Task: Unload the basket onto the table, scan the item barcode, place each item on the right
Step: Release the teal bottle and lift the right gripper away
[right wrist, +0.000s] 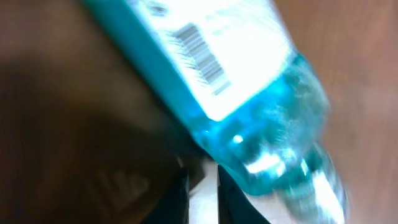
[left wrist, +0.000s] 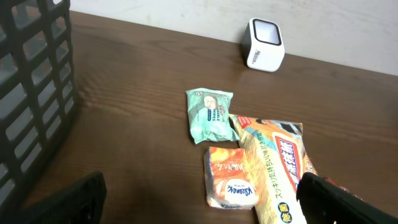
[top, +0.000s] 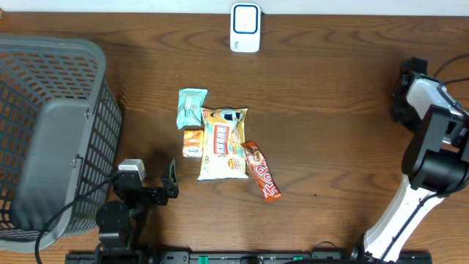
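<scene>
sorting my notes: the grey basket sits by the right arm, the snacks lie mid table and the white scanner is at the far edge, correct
No: the overhead view shows the grey basket by the left arm, not the right. The snacks do lie mid table and the white scanner is at the far edge.

Soft even light, right wrist view blurred, glaring

Wood-grain table [top: 330, 110], grey plastic basket [top: 106, 121], glossy snack packets [top: 222, 143], clear blue bottle [right wrist: 267, 124]
</scene>
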Controlling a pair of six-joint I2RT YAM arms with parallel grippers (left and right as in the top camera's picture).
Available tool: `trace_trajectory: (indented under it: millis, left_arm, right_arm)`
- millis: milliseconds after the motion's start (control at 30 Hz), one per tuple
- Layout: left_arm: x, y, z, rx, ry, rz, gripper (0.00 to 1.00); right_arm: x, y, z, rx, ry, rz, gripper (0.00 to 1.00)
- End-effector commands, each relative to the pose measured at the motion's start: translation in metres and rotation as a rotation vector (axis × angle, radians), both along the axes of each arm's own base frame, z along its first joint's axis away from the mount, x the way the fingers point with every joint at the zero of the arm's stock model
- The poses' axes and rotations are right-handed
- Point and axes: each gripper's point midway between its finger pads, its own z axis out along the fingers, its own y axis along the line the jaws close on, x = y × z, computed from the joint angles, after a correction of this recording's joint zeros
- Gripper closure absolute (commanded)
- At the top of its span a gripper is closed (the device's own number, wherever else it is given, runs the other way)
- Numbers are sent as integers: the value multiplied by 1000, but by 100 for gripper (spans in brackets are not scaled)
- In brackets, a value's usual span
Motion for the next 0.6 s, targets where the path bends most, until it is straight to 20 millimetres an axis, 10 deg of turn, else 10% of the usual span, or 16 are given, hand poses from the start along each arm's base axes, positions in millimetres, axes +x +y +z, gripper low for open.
trace_trajectory:
  millis: [0, 267, 367, 567]
  left_arm:
    - [-2, -2, -12, -15, 38, -10, 2]
    - [-2, -2, -12, -15, 38, -10, 2]
    - [-2, -2, -12, -15, 38, -10, 2]
    - [-2, -2, -12, -15, 38, -10, 2]
  right_arm:
    - [-24, -21, 10, -73, 17, -100, 84]
    - [1, 2, 62, 38, -148, -33, 53]
    - [23, 47, 88, 217, -260, 105, 33]
    - [23, 150, 135, 442, -308, 328, 30]
